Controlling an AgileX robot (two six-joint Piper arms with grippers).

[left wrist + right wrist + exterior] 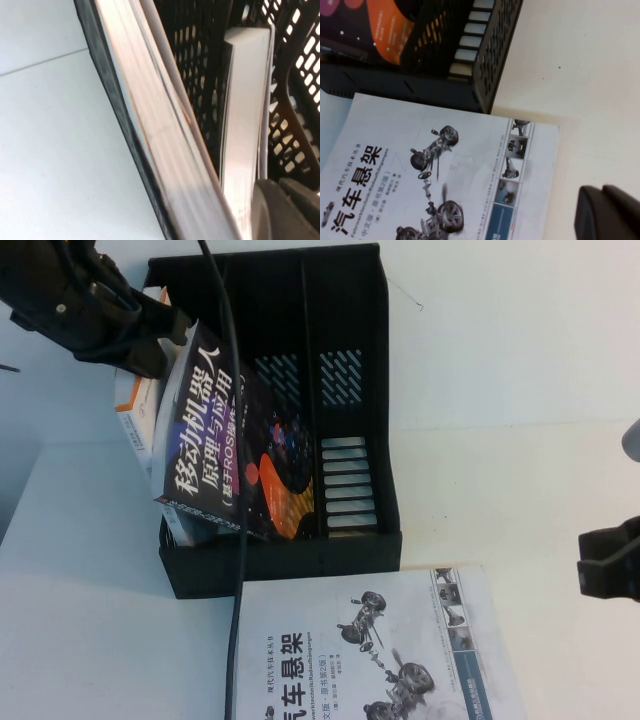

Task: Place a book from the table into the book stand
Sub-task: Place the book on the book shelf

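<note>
While my left jaws [160,345] are shut on nothing beside the glossy dark book [235,455] tilted into the vented black book stand [350,390], my right jaws [610,560] hang aside over the white surface [520,390]; their gap I cannot tell.

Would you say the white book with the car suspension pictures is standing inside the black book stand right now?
No, the white book lies flat on the table in front of the book stand, outside its slots.
</note>
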